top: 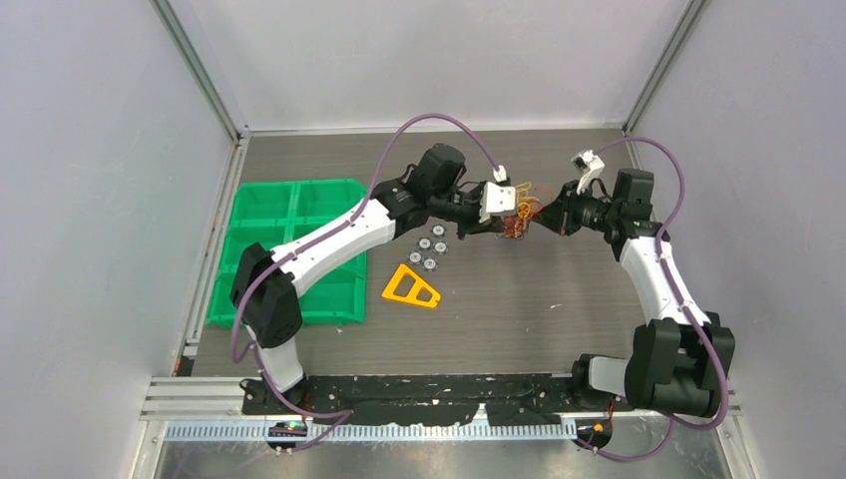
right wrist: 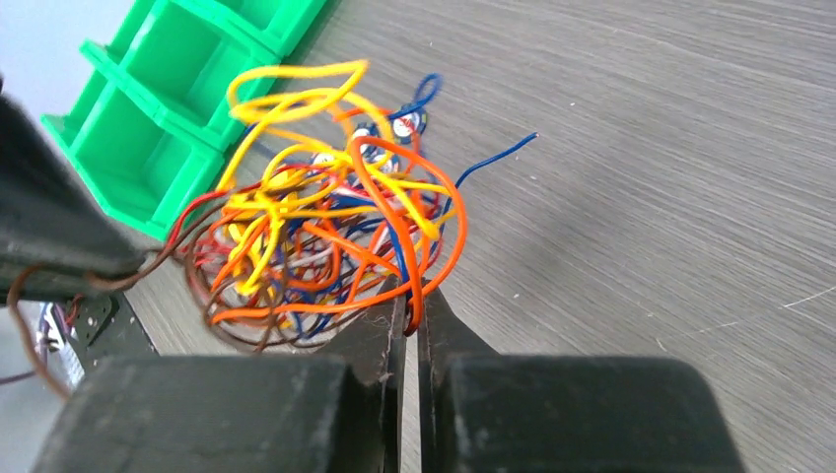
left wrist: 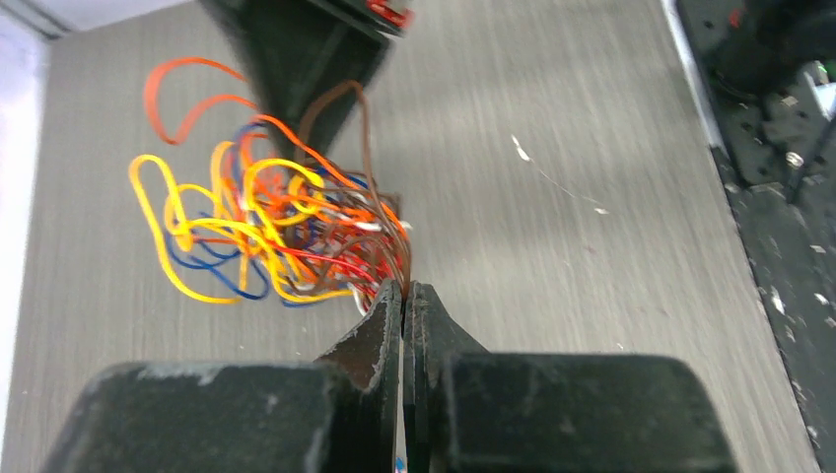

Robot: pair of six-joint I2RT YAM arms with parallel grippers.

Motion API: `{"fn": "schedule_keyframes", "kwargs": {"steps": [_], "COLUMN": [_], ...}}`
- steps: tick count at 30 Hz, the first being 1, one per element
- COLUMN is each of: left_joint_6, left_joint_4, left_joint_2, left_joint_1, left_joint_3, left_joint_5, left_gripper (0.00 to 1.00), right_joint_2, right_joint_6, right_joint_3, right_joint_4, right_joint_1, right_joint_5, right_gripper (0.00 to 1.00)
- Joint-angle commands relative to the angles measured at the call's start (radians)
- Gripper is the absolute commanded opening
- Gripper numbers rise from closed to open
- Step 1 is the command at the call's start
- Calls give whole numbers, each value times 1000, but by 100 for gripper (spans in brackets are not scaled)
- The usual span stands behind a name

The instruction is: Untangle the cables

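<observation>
Left gripper (left wrist: 404,293) is pinched tight on brown and red strands at the edge of the cables (left wrist: 266,232). Right gripper (right wrist: 412,307) is clamped on an orange loop at the opposite side. The cables are one dense tangle of yellow, orange, red, blue and brown, with loose loops sticking out. It's strung between both grippers at about mid-table; can't tell if it touches down. Grey wood-grain table (top: 559,299), green tray (top: 261,215) on the left, yellow triangle (top: 411,287) beside it. Plain grey walls (top: 90,150).
</observation>
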Motion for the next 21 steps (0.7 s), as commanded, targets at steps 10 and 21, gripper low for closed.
{"fn": "schedule_keyframes", "kwargs": {"steps": [10,21], "left_joint_6": [-219,-348], "left_joint_4": [-214,-107], "left_joint_2": [-154,-19], "left_joint_1": [151,151], "left_joint_3": [59,194], "left_joint_5": [166,86], "left_gripper": [88,89], "right_joint_2": [-122,-208], "right_joint_6": [-256,-481], "right_joint_3": [135,107], "right_joint_4": [-126,-215], "right_joint_1": [-6,80], "right_joint_5": [-75,-7], "right_gripper": [6,6]}}
